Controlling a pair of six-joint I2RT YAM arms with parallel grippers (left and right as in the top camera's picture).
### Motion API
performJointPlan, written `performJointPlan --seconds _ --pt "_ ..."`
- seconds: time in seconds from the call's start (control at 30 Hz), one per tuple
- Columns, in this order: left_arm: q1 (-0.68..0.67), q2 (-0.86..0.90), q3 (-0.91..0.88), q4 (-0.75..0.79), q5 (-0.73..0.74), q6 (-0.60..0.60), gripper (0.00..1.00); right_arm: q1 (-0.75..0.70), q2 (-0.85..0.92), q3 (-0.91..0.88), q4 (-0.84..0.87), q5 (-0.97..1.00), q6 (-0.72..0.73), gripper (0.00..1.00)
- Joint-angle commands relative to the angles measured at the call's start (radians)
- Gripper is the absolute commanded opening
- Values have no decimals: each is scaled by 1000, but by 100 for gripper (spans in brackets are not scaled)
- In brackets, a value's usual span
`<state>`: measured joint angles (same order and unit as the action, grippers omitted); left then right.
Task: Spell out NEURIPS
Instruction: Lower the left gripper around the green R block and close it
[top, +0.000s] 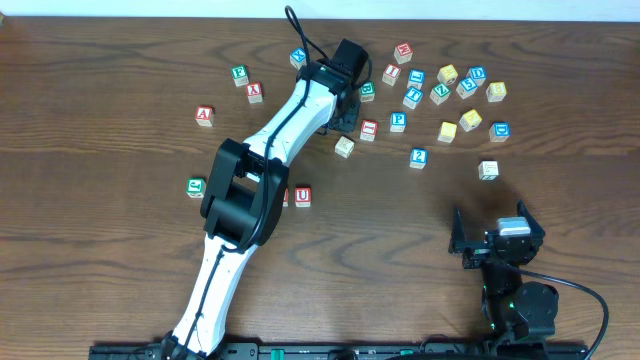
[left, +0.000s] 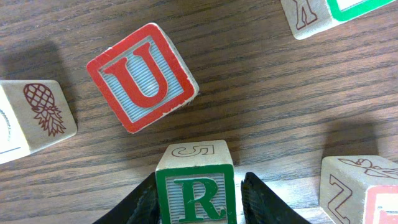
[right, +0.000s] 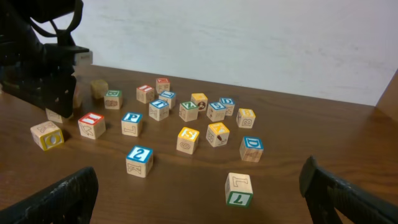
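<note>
Step in hand: picking up the fourth letter. R, a green-framed wooden cube, sits on the desk between the black fingers of the left pincer. They flank its two sides but have not yet closed on it. Its top face is glossy paint, and the pale bare side facing away carries an outlined 5.

Just beyond R lies another U, skewed, with a red border and a ribbed blue ground behind the letter. A little farther out to each side are a pineapple cube and a Z cube, both raw wood with thin line drawings. The desk is dark veneer with long straight grain.

Blue P lies near R in the scatter. Well away from R, toward the robot's base, is the row: a green cube, probably N, and U, with the arm hiding what lies between. Farthest off, the right pincer gapes wide and empty.

Next, I judge, R needs a clean lift clear of its neighbours, then setting down square just past U.
</note>
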<state>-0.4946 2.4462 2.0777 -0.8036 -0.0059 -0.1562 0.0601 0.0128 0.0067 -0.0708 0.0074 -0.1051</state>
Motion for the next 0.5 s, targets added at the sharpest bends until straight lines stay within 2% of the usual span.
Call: performJointPlan --seconds 0.0,0.47 --pt "1 19 21 -2 -13 6 37 -9 -2 -1 -5 1 15 99" --pt "1 19 21 -2 -13 6 35 -9 -2 -1 -5 1 15 99"
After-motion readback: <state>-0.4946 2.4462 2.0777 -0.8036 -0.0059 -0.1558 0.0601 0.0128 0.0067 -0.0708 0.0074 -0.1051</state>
